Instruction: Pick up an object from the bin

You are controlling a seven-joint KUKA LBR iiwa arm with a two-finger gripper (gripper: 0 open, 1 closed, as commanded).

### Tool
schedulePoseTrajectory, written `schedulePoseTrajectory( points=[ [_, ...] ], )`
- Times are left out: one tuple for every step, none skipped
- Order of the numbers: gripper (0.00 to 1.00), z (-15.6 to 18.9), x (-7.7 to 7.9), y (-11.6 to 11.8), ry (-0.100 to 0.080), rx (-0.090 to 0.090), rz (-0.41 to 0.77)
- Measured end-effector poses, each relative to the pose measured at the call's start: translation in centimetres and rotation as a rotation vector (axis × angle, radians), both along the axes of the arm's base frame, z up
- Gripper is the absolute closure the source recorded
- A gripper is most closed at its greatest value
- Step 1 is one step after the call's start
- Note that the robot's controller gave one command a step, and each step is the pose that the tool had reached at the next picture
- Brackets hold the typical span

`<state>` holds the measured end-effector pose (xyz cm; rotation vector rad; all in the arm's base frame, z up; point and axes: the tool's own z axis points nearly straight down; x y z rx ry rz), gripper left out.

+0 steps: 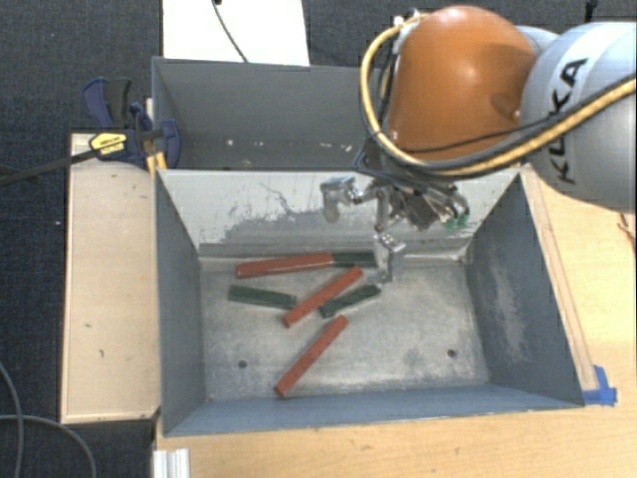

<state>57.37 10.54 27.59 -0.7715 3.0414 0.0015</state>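
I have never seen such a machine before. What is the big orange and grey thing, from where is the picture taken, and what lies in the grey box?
The grey thing is a robot arm, and the orange dome is a cover on its wrist. One camera looks down from above, and the arm reaches in from the right. The box is a grey metal bin. At the arm's end is the gripper, low near the bin's back wall.

On the floor lie flat sticks: a back red stick, a middle red stick, a front red stick, a left green stick and a right green stick. The gripper is at the right end of a back green stick. I cannot tell whether it holds anything.
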Motion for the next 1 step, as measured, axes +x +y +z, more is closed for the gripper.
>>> schedulePoseTrajectory(
  points=[
    [0.0,-20.95,-0.06,-2.53,0.009,-0.002,-0.075]
  ],
)
